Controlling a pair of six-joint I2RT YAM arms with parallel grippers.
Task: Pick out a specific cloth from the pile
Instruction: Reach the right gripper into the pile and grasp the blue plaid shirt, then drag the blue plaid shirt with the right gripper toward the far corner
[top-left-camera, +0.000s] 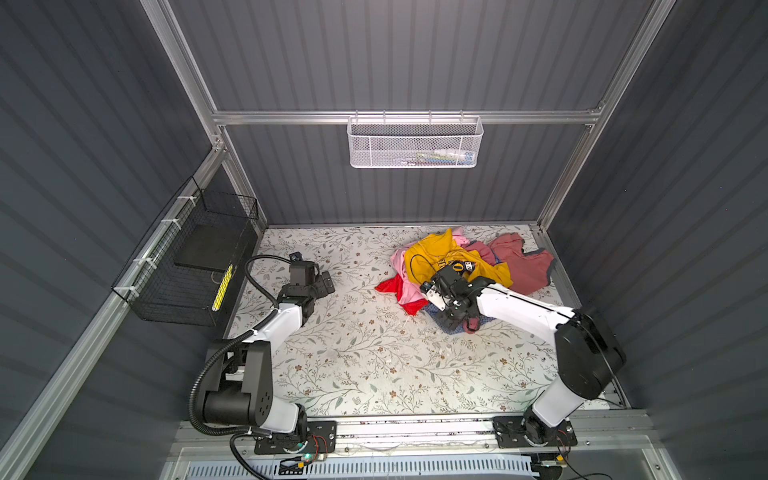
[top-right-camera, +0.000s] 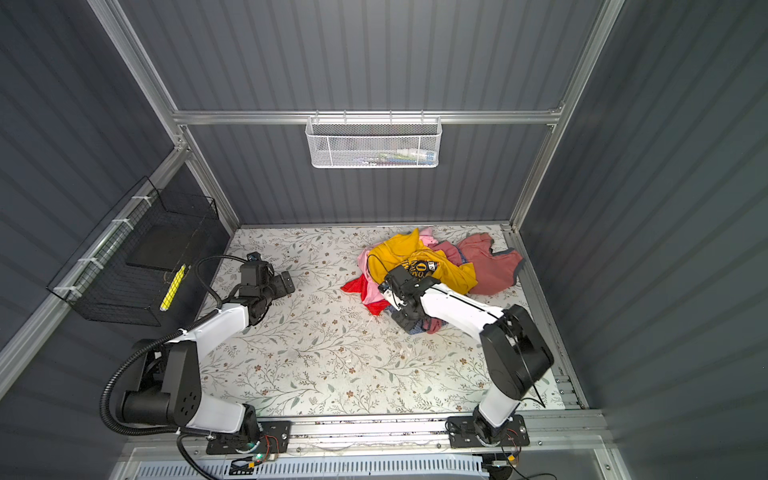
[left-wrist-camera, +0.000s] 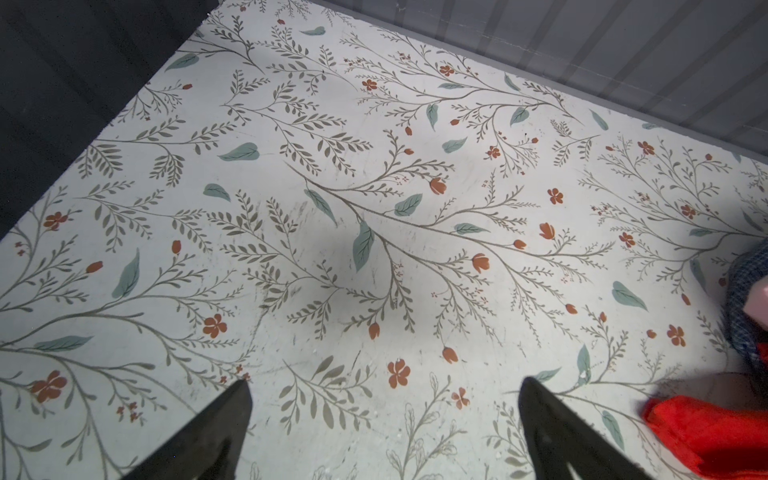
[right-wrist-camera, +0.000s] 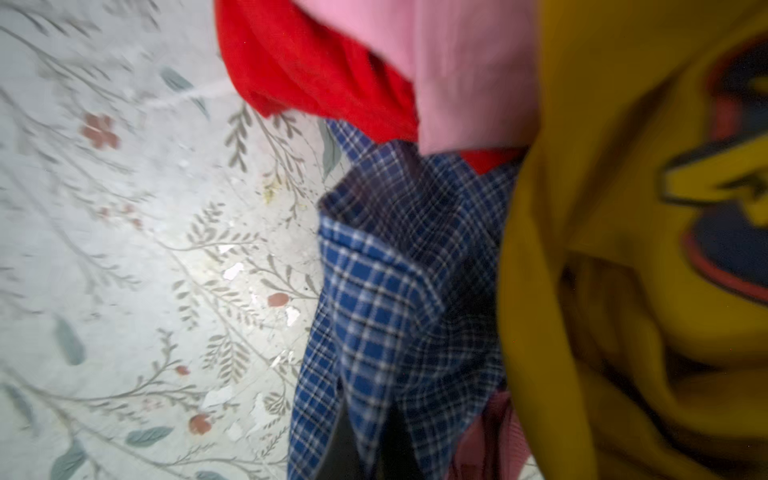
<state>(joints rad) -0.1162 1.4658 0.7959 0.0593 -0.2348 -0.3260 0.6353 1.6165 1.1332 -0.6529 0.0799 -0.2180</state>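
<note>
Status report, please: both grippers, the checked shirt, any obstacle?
Left gripper open, idle over table. Right gripper shut on checked shirt. Yellow T-shirt, pink garment, red garment lie over it.

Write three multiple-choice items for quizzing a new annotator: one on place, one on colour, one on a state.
1. The heap of mixed garments lies on the floral-print tabletop at its: A near left corner; B far right part; C centre.
2. The dark-printed T-shirt atop it is: A yellow; B green; C white.
3. The right end effector is: A open over bare tabletop; B out of view; C shut on the blue and white checked shirt.
B: both top views show it far right. A: its fabric is yellow. C: checked cloth is pinched in the right wrist view.
</note>
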